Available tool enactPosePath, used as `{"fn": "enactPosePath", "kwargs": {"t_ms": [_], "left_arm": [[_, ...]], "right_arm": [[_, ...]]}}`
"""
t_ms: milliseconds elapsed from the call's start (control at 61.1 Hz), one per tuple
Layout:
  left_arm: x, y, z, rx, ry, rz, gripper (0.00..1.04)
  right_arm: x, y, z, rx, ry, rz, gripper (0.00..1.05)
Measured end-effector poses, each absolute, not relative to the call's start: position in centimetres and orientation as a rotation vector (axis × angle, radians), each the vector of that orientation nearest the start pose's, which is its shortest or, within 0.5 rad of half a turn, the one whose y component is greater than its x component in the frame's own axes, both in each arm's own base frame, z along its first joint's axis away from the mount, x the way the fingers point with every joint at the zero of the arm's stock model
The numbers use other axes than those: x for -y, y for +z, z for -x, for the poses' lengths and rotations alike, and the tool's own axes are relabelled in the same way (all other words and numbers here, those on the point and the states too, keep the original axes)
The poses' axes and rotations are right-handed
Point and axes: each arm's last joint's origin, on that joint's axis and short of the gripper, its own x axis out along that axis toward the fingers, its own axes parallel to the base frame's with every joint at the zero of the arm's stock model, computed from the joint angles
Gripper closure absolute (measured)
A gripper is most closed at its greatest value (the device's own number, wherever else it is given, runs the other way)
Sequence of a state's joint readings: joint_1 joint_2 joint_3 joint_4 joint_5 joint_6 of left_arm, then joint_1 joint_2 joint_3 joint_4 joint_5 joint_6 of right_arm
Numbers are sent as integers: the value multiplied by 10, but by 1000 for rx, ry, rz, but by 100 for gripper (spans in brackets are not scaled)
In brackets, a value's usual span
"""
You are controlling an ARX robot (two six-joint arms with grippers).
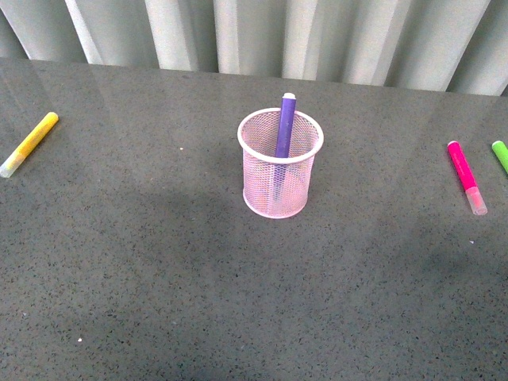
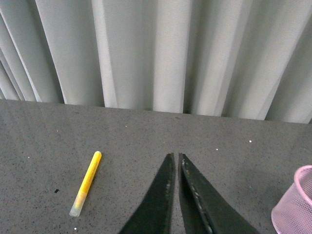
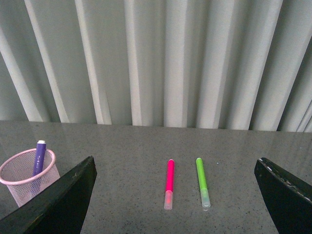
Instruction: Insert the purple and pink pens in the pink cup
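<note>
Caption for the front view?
Purple pen stands in pink cup; pink pen lies on the table, right of it.

You'll see the pink cup (image 1: 279, 184) is fine wire mesh with a smooth solid rim. The purple pen (image 1: 286, 119) and pink pen (image 1: 463, 168) look like smooth plastic (their caps pale and translucent). The table (image 1: 159, 278) is speckled, stone-like and faintly glossy; the curtain (image 1: 317, 32) is matt cloth.

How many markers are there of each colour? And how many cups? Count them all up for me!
purple marker: 1, standing in the cup
pink marker: 1, lying on the table
yellow marker: 1, lying on the table
green marker: 1, lying on the table
pink cup: 1
Total: 5 things, 4 markers and 1 cup
</note>
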State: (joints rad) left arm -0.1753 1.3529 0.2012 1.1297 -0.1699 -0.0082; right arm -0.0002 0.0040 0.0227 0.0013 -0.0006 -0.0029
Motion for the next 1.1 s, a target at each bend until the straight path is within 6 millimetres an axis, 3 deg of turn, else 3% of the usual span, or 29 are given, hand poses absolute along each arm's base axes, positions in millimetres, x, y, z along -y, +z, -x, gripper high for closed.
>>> {"fn": "enactPosePath", "kwargs": {"t_ms": [33, 540, 1096], "left_arm": [[30, 160, -206, -19, -12, 7, 102], [1, 162, -156, -14, -3, 5, 101], [0, 169, -126, 7, -2, 4, 101]], "right_arm": [[0, 171, -97, 20, 0, 3, 7], [0, 171, -97, 20, 1, 3, 7], [0, 171, -97, 20, 1, 3, 7]]}}
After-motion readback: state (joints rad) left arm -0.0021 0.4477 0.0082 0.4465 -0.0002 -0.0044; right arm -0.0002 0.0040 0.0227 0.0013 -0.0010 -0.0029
